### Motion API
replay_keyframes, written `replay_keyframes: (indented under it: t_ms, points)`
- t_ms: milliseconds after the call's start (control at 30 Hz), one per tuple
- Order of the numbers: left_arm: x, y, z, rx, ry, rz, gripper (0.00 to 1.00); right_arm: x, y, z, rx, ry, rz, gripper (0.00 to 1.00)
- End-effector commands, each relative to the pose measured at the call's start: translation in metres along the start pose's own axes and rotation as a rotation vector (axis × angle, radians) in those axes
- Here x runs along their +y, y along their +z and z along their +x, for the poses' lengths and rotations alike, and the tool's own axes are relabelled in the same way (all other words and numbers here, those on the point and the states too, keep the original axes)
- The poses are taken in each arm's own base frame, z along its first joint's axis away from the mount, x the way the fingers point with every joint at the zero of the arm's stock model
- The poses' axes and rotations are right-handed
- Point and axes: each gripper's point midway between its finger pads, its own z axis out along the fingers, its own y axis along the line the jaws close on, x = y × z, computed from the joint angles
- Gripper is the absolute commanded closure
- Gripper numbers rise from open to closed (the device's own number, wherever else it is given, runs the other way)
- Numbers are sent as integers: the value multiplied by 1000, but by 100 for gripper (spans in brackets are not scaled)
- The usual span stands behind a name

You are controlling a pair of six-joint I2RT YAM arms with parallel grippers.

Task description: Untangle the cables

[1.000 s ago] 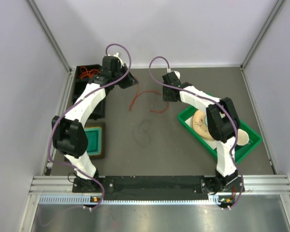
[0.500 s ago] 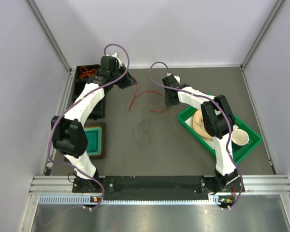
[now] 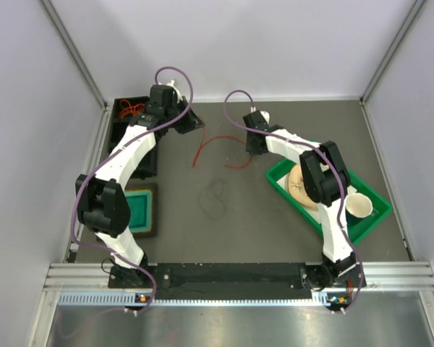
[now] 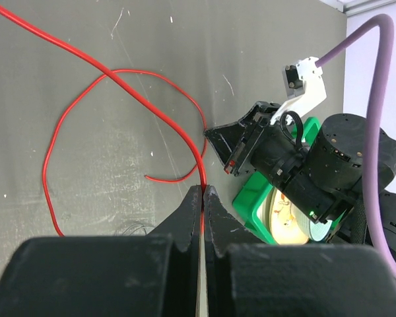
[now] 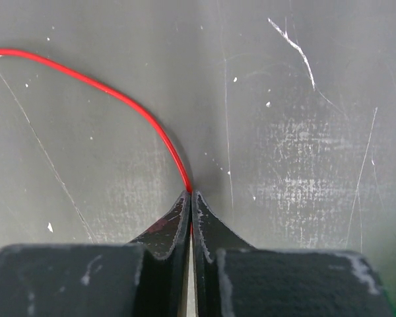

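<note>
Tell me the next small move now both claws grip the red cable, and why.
Probably ease the left claw and right claw slowly apart. Both are shut on the same red cable, and the left wrist view shows it lying slack on the table, crossing itself in a loop; a gentle pull should draw that loop open.

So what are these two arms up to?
They are untangling cables. The left pincer and the right pincer are each clamped shut on a thin red cable, apparently the same one, at two spots near the far side of the table. A thin dark cable lies loose in the middle, untouched.
</note>
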Motion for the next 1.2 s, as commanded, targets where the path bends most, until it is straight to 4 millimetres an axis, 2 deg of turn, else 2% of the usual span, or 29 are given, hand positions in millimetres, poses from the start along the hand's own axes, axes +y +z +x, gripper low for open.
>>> replay_keyframes:
  t_ms: [0,100,167,200,233,300,333,600,700,767,800,833,867,900,967,1000,1167]
  points:
    - [-18,-23,-15,-57,28,52,100,-4,0,-6,-4,-1,20,100]
    - [-17,-26,-18,-67,31,52,100,-5,-8,-13,-27,3,13,100]
    - [-17,-28,-21,-74,29,53,100,0,-22,-25,-65,12,-15,100]
    - [-16,-29,-22,-75,30,52,100,-1,-26,-25,-69,17,-18,100]
    - [-16,-30,-23,-79,31,52,100,3,-37,-33,-94,26,-38,100]
    - [-15,-34,-28,-92,31,50,100,5,-45,-37,-108,30,-58,100]
    - [-14,-35,-30,-96,31,46,100,10,-55,-44,-122,42,-85,100]
    - [-14,-61,-59,-171,45,41,100,33,-94,-63,-169,84,-231,100]
    - [-16,-67,-66,-189,55,48,100,27,-89,-65,-180,62,-196,100]
    - [-15,-67,-66,-189,56,43,100,19,-73,-61,-155,31,-129,100]
    - [-17,-69,-67,-192,60,48,100,16,-67,-60,-146,-5,-104,97]
    - [-16,-69,-66,-191,60,47,100,12,-61,-60,-141,-27,-67,89]
    - [-16,-68,-66,-191,60,47,100,11,-59,-65,-133,-43,-48,76]
    - [-16,-68,-65,-187,58,50,100,6,-45,-58,-111,-70,-13,69]
    - [-15,-66,-63,-180,55,50,100,5,-37,-58,-97,-96,6,60]
    - [-15,-65,-63,-179,53,52,100,3,-27,-51,-73,-111,21,59]
    - [-13,-64,-62,-174,50,51,100,3,-9,-43,-41,-130,35,60]
